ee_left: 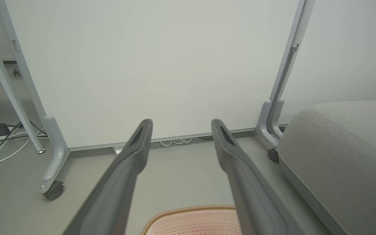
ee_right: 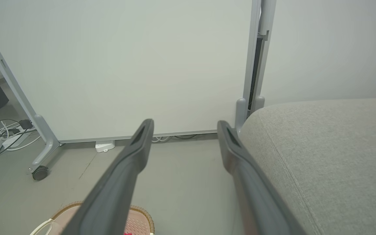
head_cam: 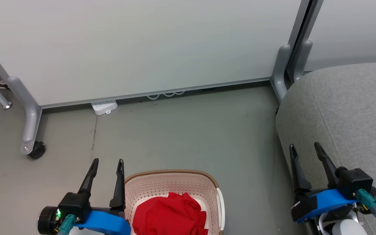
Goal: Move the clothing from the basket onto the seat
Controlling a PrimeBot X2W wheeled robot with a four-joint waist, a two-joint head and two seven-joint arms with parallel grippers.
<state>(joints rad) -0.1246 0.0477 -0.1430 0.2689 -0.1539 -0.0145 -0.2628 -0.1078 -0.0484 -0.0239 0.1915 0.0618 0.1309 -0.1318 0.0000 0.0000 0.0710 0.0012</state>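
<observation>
Inside the basket [head_cam: 171,186], clothing [head_cam: 170,213]; from right wrist, perhaps a sliver

Left pincer [ee_left: 181,129] spread above basket [ee_left: 191,213], seat [ee_left: 344,156] alongside.

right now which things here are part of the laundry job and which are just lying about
Job:
clothing, red, in the basket
basket
seat
left gripper and right gripper, both open and empty

Lying about:
partition
castor
power strip
cables
</observation>
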